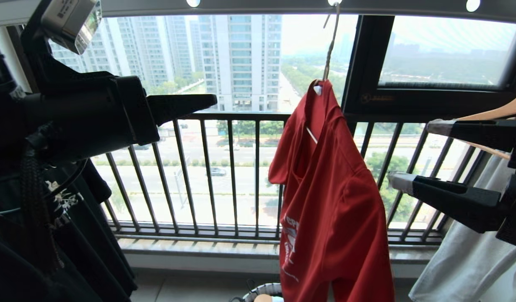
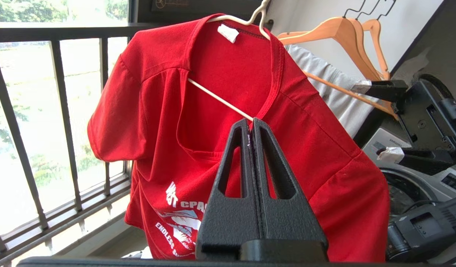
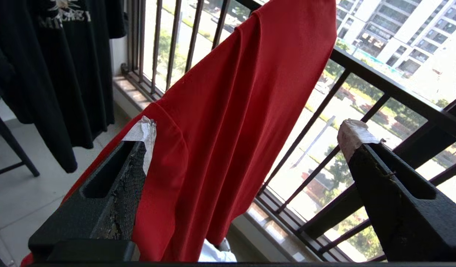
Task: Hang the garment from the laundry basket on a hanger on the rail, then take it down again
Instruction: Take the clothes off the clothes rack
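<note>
On the thin wire hanger point(image 2: 220, 99) droops the creased red garment point(image 1: 333, 201).

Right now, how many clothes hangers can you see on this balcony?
4: the thin white wire hanger carrying the red T-shirt, and three wooden hangers beside it, over a grey garment. The dark clothes' hangers are hidden.

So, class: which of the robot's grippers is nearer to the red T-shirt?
Right. The right gripper, open, sits just beside the red T-shirt, level with its sleeve. The left gripper, shut and holding nothing, is farther off on the other side, level with the collar.
</note>
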